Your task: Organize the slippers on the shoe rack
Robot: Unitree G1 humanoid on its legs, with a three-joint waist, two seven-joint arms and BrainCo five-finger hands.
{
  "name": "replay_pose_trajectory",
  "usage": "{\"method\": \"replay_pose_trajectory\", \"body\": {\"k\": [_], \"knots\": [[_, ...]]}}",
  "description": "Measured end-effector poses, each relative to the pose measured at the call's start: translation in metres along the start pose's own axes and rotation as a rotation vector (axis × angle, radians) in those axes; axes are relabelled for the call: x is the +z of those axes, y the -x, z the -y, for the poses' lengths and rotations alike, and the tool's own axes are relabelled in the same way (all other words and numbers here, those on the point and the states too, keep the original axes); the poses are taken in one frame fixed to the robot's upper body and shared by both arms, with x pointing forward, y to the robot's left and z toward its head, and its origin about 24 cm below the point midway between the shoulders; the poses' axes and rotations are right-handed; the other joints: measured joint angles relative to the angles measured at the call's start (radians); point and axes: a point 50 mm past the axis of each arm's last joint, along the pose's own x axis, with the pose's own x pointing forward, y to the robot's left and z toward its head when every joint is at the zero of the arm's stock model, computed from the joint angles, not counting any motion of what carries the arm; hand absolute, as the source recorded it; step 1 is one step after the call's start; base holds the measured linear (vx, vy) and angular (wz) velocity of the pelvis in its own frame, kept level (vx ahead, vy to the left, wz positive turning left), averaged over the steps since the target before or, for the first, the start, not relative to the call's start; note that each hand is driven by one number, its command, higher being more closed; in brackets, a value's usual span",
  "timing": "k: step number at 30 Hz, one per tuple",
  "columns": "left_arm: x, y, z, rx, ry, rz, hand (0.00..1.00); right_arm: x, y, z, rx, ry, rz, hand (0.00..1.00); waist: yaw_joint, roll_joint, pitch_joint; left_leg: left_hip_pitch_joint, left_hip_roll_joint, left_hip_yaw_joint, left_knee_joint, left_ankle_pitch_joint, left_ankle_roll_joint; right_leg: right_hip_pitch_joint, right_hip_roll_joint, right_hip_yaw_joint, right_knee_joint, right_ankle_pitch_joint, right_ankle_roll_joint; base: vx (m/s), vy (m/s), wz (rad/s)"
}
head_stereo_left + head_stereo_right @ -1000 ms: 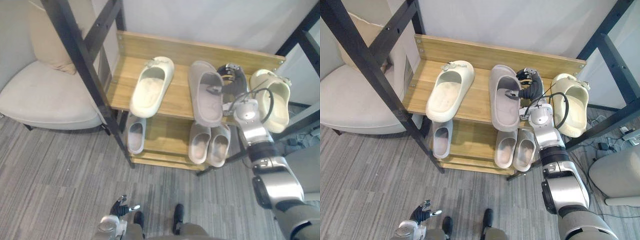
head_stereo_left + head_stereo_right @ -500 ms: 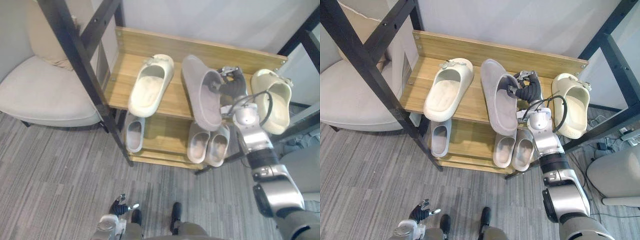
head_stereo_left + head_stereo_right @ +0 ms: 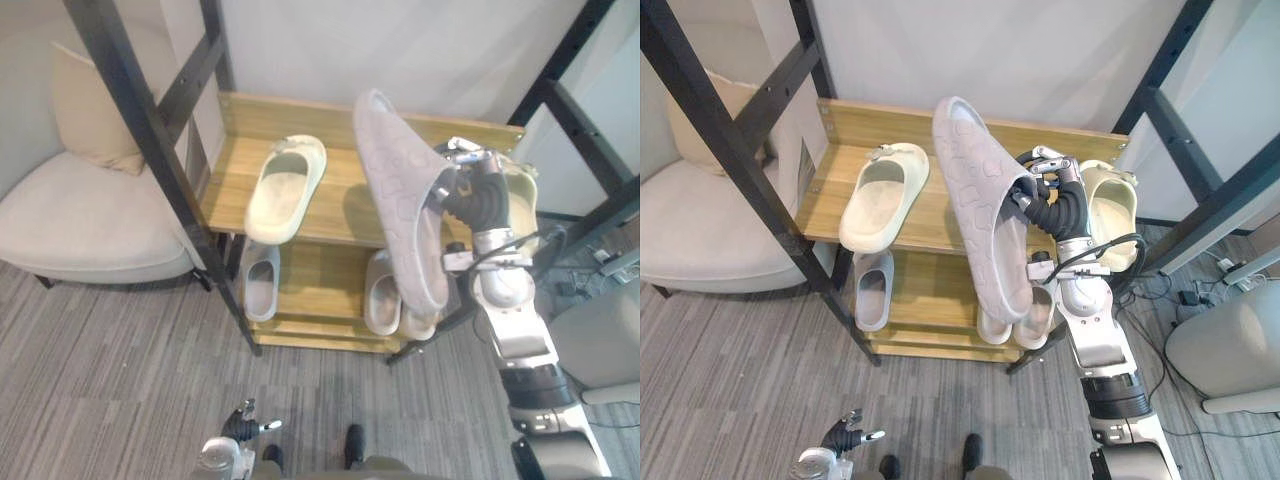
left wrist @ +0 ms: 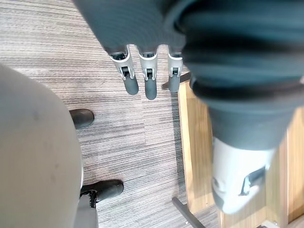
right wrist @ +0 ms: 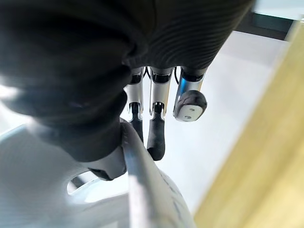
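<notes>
Striped grey carpet (image 3: pixel 120 350) lies under the wooden shoe rack (image 3: pixel 290 108), and above its top shelf the large grey slipper (image 3: pixel 405 200) hangs tipped on edge, sole outward, clear of the wood, with the right hand (image 3: pixel 1052 205) curling its fingers tight round the strap. On that shelf a cream slipper (image 3: pixel 285 190) lies at the rack's left end and a second cream slipper (image 3: pixel 1108 205) at its right, with a small grey slipper (image 3: pixel 260 285) and a pale pair (image 3: pixel 380 295) on the lower shelf. Sorting looks partway: the held slipper needs a place and the cream two sit apart, while the left hand (image 3: pixel 243 424) idles low before the rack, fingers loosely straight.
</notes>
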Motion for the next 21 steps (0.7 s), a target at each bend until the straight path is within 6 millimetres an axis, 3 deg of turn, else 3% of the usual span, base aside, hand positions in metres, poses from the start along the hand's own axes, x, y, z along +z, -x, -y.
{"method": "replay_pose_trajectory", "body": {"k": [6, 11, 17, 21], "knots": [[-0.003, 0.000, 0.002, -0.010, -0.007, -0.013, 0.00, 0.002, 0.023, -0.015, 0.085, -0.066, -0.021, 1.00, 0.000, 0.006, -0.020, 0.018, 0.000, 0.002, 0.000, 0.000, 0.000, 0.015, 0.000, 0.002, 0.000, 0.000, 0.000, 0.00, 0.000, 0.00], [-0.007, 0.001, 0.005, -0.034, -0.016, -0.029, 0.00, 0.003, 0.063, -0.047, 0.258, -0.189, -0.111, 1.00, -0.001, 0.013, -0.030, 0.053, -0.001, 0.002, 0.000, -0.001, -0.001, 0.053, 0.000, 0.000, 0.000, -0.004, 0.004, 0.00, -0.002, 0.01], [-0.010, 0.001, 0.009, -0.048, -0.037, -0.044, 0.00, -0.007, 0.102, -0.069, 0.378, -0.236, -0.254, 1.00, -0.002, 0.032, -0.038, 0.075, 0.000, -0.002, 0.004, -0.003, -0.004, 0.085, -0.001, -0.002, 0.000, -0.011, 0.008, -0.04, -0.008, 0.02], [-0.002, -0.001, 0.010, -0.053, -0.038, -0.019, 0.00, -0.019, 0.117, -0.083, 0.459, -0.231, -0.329, 1.00, 0.001, 0.062, -0.007, -0.042, 0.028, -0.003, 0.192, -0.093, -0.010, -0.002, 0.003, -0.002, 0.135, -0.073, 0.002, -0.07, -0.011, 0.01]]}}
